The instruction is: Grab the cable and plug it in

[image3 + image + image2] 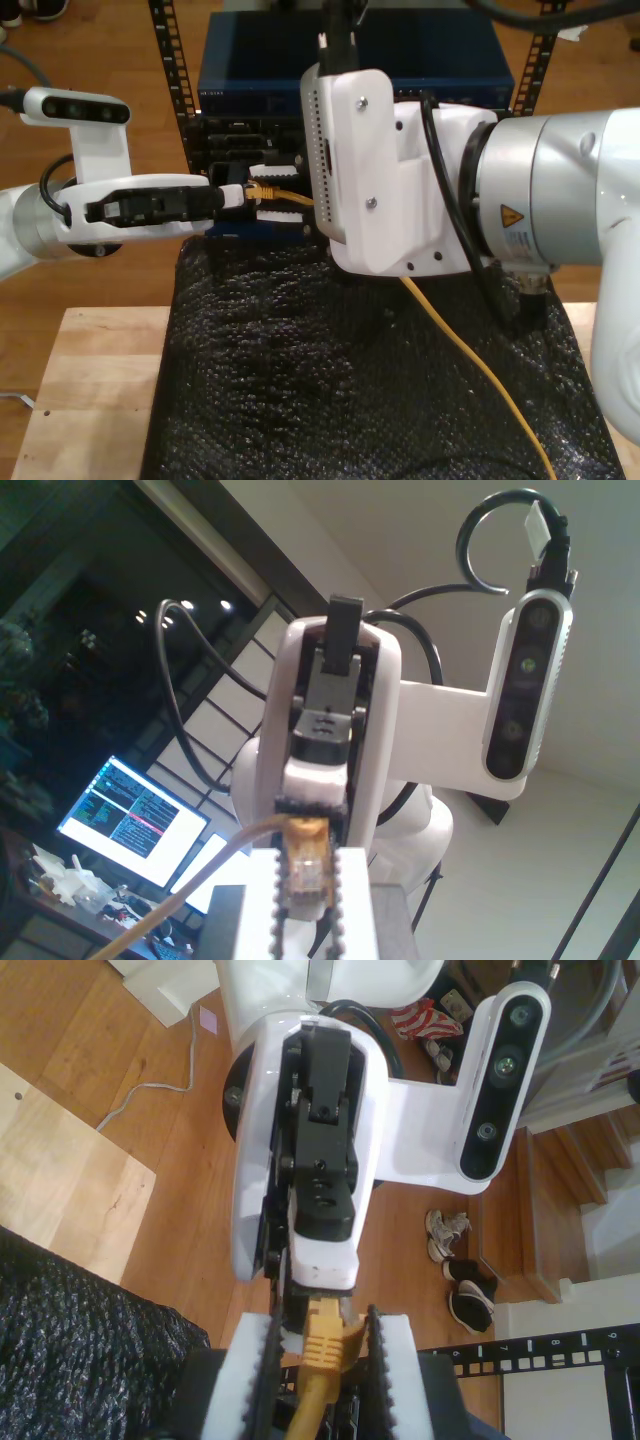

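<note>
The yellow-orange cable [470, 360] trails over the black mat and rises behind the big arm on the exterior view's right. Its plug end [262, 188] hangs in front of the rack. My first gripper [308, 860], on the arm at the exterior view's left [240, 195], is shut on the clear plug [306, 875]. My second gripper [322, 1325] faces it. Its serrated fingers [262, 1360] stand on either side of the yellow boot [325, 1345] with small gaps, open. In the exterior view these fingers [268, 172] are spread above and below the plug.
An equipment rack [240, 140] with a blue unit [260, 60] stands behind the grippers. Black bubble wrap [300, 380] covers a wooden table [90, 380]. The second wrist view shows wood floor, shoes [445, 1230] and a rack panel [540, 1355]. Monitors [130, 820] show behind the second arm.
</note>
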